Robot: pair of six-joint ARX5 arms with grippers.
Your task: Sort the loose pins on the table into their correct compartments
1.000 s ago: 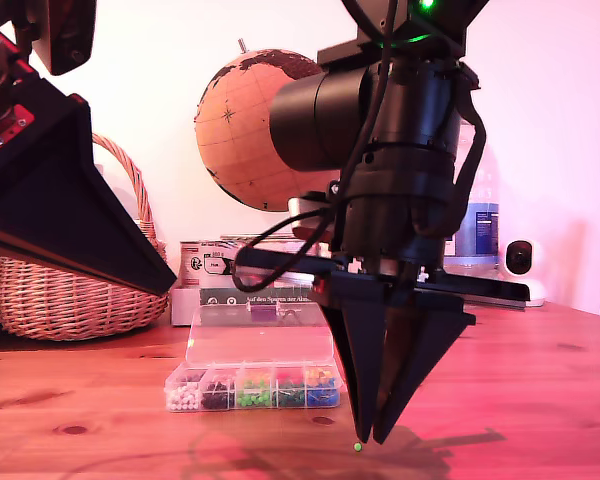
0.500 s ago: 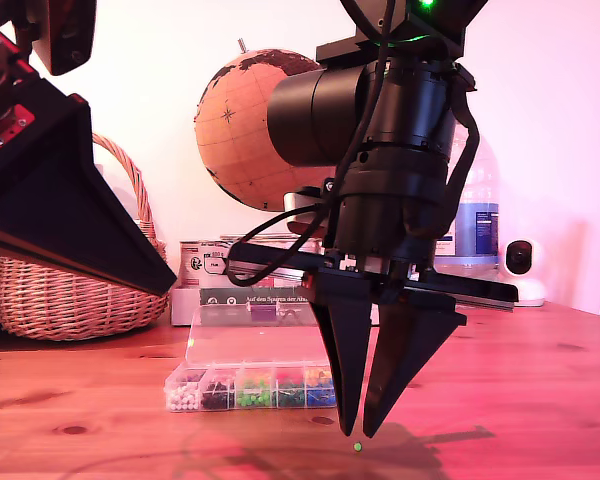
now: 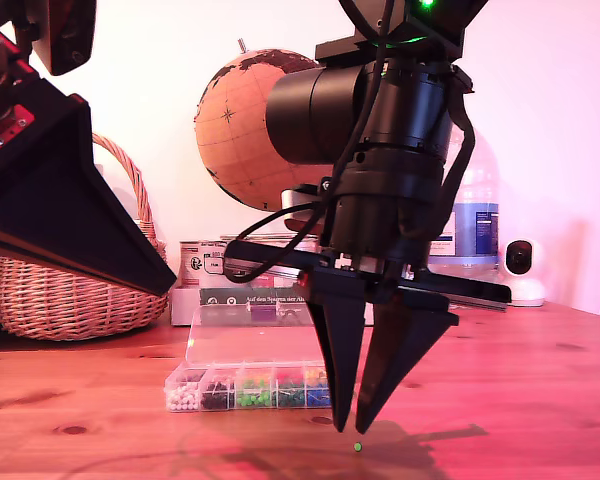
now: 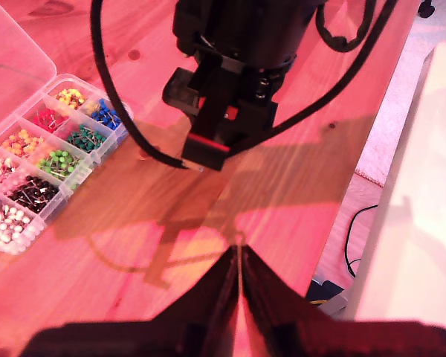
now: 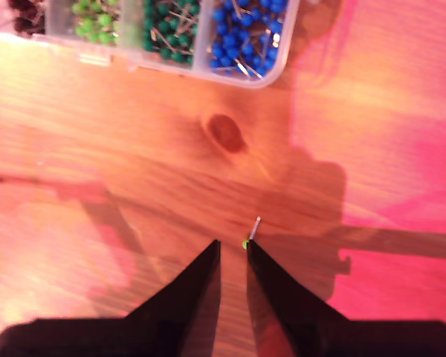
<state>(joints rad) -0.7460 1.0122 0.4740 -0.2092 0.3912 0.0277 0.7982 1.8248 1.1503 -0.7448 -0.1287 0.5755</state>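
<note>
1 green pin point(image 3: 357, 447) lies unsorted on the table point(image 3: 520, 400) near the compartment box point(image 3: 252, 386), my second gripper point(image 3: 350, 428) slightly parted just above it, my first gripper point(image 4: 238, 256) closed and empty.

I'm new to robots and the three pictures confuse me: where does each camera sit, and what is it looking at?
Exterior view: low beside the table, facing my second gripper above a green pin.
First wrist view: on my first gripper, raised, looking down at the pin box and the other arm.
Second wrist view: on my second gripper, looking down at the pin.
All three show the box.
</note>
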